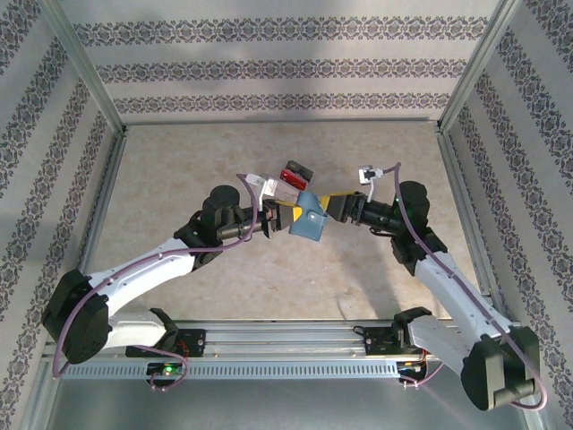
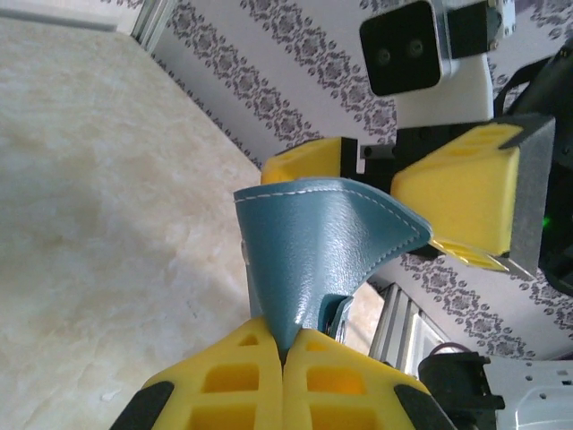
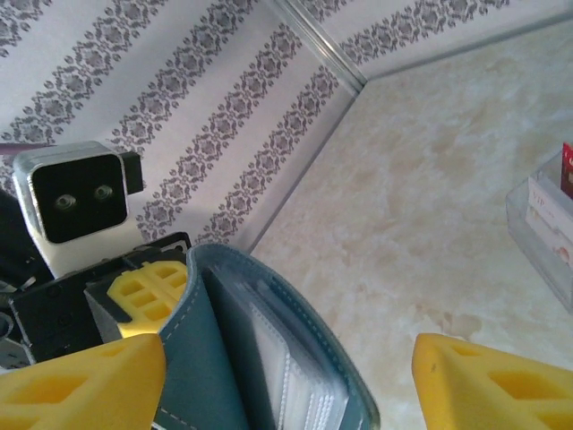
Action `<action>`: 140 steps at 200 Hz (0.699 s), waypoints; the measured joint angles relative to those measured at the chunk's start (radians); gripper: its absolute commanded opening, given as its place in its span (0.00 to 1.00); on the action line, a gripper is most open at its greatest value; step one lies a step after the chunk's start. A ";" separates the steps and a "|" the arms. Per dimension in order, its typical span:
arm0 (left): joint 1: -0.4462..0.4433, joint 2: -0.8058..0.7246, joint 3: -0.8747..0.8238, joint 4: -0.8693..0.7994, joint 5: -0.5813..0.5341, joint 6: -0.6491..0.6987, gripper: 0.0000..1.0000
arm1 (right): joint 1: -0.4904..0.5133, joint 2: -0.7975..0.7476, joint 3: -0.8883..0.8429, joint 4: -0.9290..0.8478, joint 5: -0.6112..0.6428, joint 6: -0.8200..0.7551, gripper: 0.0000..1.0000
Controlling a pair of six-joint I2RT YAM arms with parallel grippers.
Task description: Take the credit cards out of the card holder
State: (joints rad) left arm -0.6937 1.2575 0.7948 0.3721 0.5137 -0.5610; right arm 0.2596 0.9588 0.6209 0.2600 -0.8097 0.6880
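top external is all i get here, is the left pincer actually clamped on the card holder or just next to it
Observer: Clamped. In the left wrist view the left pincer is shut on one edge of the card holder.
Operator: and the right pincer, has it got a card
Observer: No. The right pincer is open, its jaws standing wide on either side of the card holder.
Operator: is the holder open at all
Observer: Partly. The right wrist view shows its covers parted, with clear sleeves inside; I cannot tell whether they hold cards.
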 measured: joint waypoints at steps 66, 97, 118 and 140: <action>-0.001 0.026 -0.001 0.060 0.011 -0.021 0.00 | -0.013 -0.152 -0.072 0.022 0.086 0.069 0.89; -0.001 0.057 -0.001 0.092 0.027 -0.039 0.00 | 0.022 -0.116 -0.072 0.025 0.092 0.073 0.88; -0.001 0.062 -0.001 0.093 0.037 -0.050 0.00 | 0.042 -0.079 -0.072 0.026 0.099 0.073 0.83; -0.001 0.062 -0.001 0.094 0.038 -0.051 0.00 | 0.053 -0.045 -0.071 0.029 0.114 0.079 0.70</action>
State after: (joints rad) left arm -0.6945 1.3197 0.7940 0.4660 0.5514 -0.6121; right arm 0.3122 0.9142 0.5503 0.2886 -0.6952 0.7666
